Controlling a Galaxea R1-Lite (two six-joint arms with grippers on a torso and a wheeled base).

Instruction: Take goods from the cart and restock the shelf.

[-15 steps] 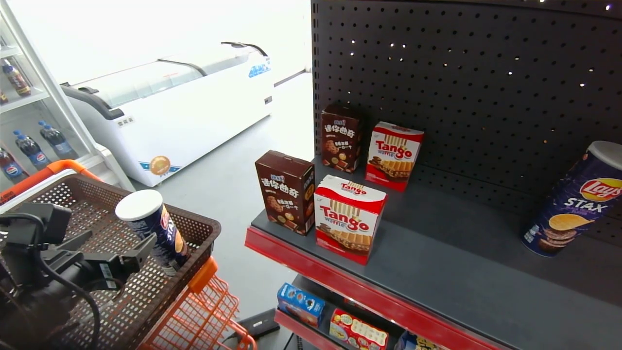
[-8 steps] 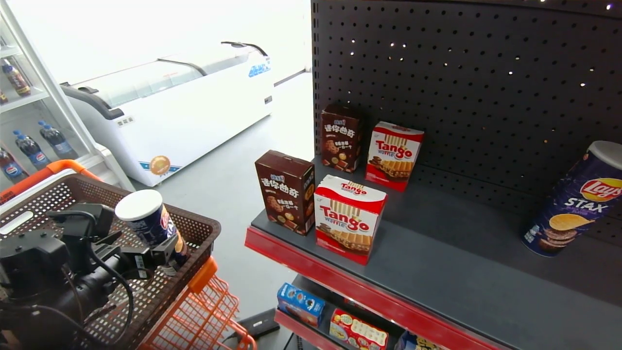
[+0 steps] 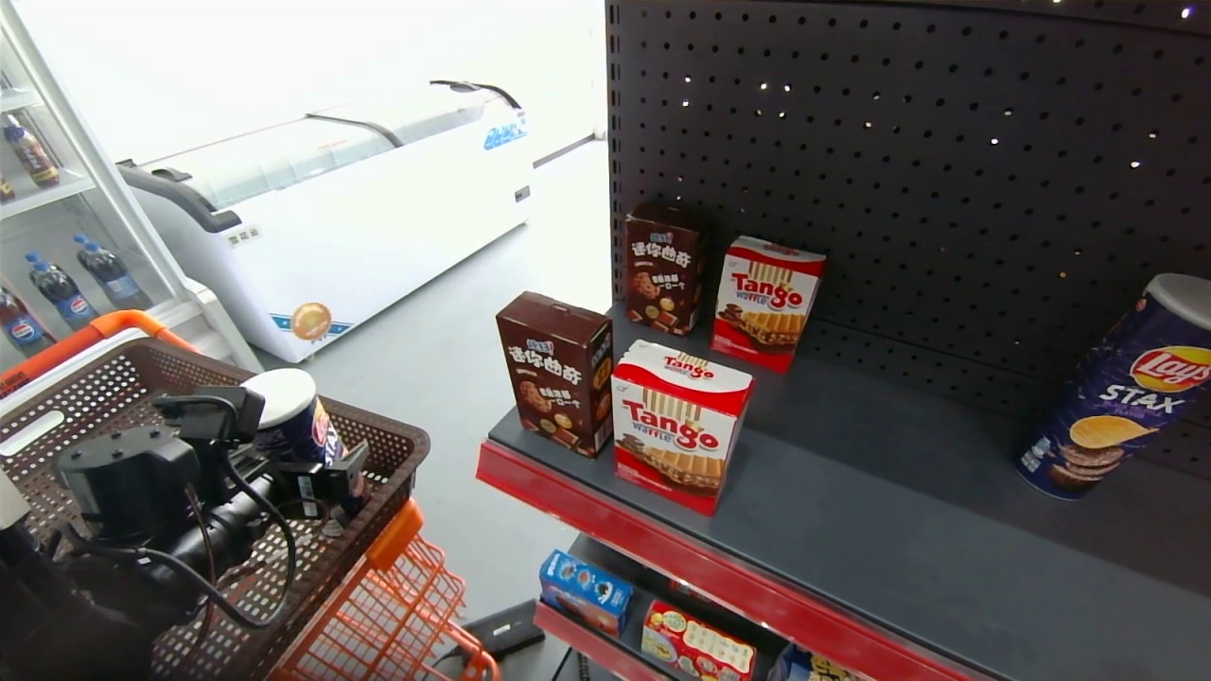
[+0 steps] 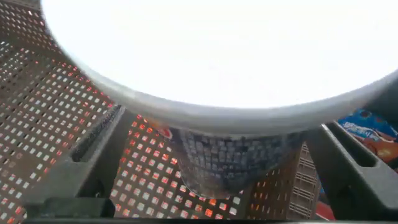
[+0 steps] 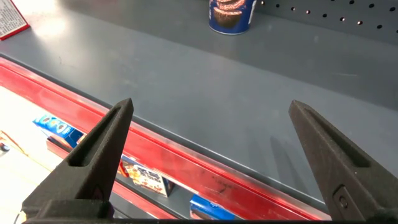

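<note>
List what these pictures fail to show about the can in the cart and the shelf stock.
- Can in the cart: head view, its lower body sits behind the left gripper; left wrist view, its white lid covers most of it.
- Basket contents: head view, the left arm covers the floor.
- Can on the shelf: head view, cut off by the edge.
- Lower-shelf packs: head view, partly under the red shelf lip.

Black left gripper [image 4: 221, 121] flanks a dark blue can [image 3: 301, 430] with a white lid, in a brown perforated basket [image 3: 395, 441] over an orange wire cart [image 3: 407, 596]. Below the black right gripper [image 5: 211, 107], a dark grey shelf [image 5: 205, 68] with a red front edge.
</note>
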